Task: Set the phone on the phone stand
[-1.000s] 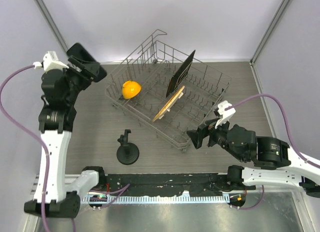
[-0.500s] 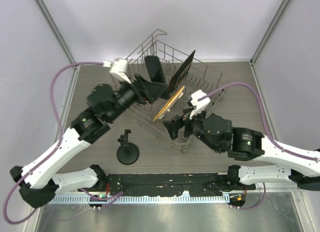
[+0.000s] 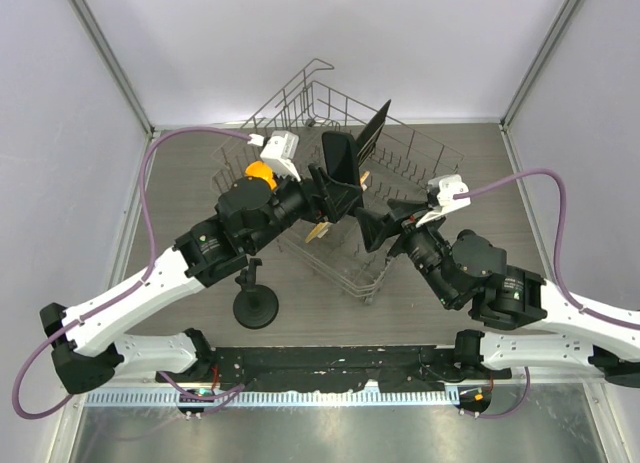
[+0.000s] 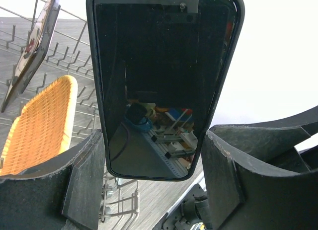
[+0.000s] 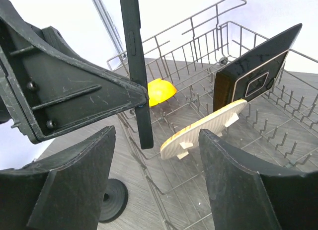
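1. Phone (image 4: 159, 81) first: the glossy black slab sits between the fingers (image 4: 84, 180) of the left pincer (image 4: 154, 155), pinched across its lower sides, its upper part sticking out past the fingertips.
2. It is held up in the air over the wire rack (image 3: 440, 183), standing nearly upright. From the right wrist it shows edge-on (image 5: 135, 66).
3. The right pincer (image 5: 156, 140) faces it with jaws spread and nothing between them. The phone's lower end hangs just ahead of the gap, toward the left finger, apart from both.
4. Beyond the right pincer's fingertips a pale woven board (image 5: 208, 125) leans in the rack. A thin black board (image 5: 256, 76) stands tilted just behind it.
5. Farther back and to the left of the phone, an orange rounded thing (image 5: 159, 91) lies in the rack.
6. The phone stand (image 3: 255, 301) — disc base down, short arm up — rests on the table (image 3: 180, 183) outside the rack, below the left arm and well apart from the phone. In the right wrist view its base (image 5: 112, 200) peeks out beside the left finger.
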Robot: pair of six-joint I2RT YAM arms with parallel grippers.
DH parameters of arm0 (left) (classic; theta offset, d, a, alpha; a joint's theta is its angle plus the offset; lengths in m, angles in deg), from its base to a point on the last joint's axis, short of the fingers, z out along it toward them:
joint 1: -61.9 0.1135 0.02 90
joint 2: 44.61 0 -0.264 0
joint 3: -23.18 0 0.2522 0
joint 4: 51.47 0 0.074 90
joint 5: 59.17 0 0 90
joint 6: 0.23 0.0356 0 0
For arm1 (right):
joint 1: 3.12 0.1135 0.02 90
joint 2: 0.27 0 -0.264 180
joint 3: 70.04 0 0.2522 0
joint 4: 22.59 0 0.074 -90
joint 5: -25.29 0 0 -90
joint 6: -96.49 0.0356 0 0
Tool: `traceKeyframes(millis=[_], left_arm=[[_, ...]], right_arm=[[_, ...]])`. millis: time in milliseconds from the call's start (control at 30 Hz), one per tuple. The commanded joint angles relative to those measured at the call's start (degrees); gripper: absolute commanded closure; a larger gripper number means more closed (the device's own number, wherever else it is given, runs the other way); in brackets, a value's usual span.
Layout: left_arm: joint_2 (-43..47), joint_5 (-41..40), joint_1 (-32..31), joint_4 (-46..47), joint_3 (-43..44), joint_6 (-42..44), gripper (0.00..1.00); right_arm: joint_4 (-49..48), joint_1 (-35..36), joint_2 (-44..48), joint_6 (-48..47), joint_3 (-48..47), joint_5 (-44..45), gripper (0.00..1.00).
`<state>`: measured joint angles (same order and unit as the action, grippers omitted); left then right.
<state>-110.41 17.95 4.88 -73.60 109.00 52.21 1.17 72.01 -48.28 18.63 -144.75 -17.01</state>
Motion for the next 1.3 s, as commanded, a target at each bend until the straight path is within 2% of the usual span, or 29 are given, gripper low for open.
traceKeyframes(millis=[0, 333, 467, 667, 900, 1000, 1033, 1067, 1100, 1133, 1167, 1200, 1267], left_arm=[[1.02, -1.79, -0.47, 9.49, 1.43, -2.95, 1.0], [-0.03, 0.49, -0.47, 12.67, 0.55, -7.79, 1.0], [-0.21, 0.49, -0.73, 12.49, 0.37, -8.32, 1.0], [-0.03, 0.32, -0.91, 12.32, 0.46, -8.41, 1.0], [0.23, 0.49, -1.08, 12.32, 0.46, -8.76, 1.0], [0.32, 0.49, -1.17, 12.14, 0.37, -8.76, 1.0], [0.32, 0.49, -1.17, 12.14, 0.37, -8.67, 0.99], [0.5, 0.49, -1.17, 12.05, 0.37, -8.58, 1.0], [0.58, 1.1, -1.17, 12.05, 0.37, -8.32, 1.0], [0.76, 1.54, -1.17, 12.31, 0.28, -7.19, 0.95], [1.2, 2.24, -1.17, 12.66, -0.41, -6.57, 0.79], [2.24, 2.95, -1.17, 13.89, -0.94, -6.04, 0.43], [3.57, 3.65, -0.73, 14.25, -2.26, -5.07, 0.07]], right_arm=[[-6.04, -0.16, 0.37, -1.95, 0.83, 1.52, 0.28], [-8.76, -1.3, -1.65, -2.39, 1.01, -0.15, 0.4], [-9.74, -2.44, -2.7, -3.0, 1.1, -0.24, 0.5], [-9.65, -5.17, -4.64, -1.86, 0.04, -2.96, 0.6], [-12.98, -7.02, -6.22, -1.42, -0.14, -4.99, 0.6], [-13.16, -7.72, -7.01, -1.42, -0.31, -6.38, 0.72], [-13.16, -7.98, -7.27, -1.42, -0.31, -7.18, 0.94], [-13.25, -8.07, -7.19, -1.59, -0.31, -8.23, 1.0], [-13.25, -8.42, -7.1, -1.59, -0.14, -9.46, 1.0], [-13.34, -8.51, -6.84, -1.59, 0.13, -9.47, 1.0], [-13.51, -8.69, -6.49, -1.51, 0.3, -9.64, 1.0], [-13.6, -8.95, -5.61, -1.51, 1.0, -10.52, 1.0], [-13.78, -10.0, -4.38, -1.07, 2.23, -12.45, 1.0]])
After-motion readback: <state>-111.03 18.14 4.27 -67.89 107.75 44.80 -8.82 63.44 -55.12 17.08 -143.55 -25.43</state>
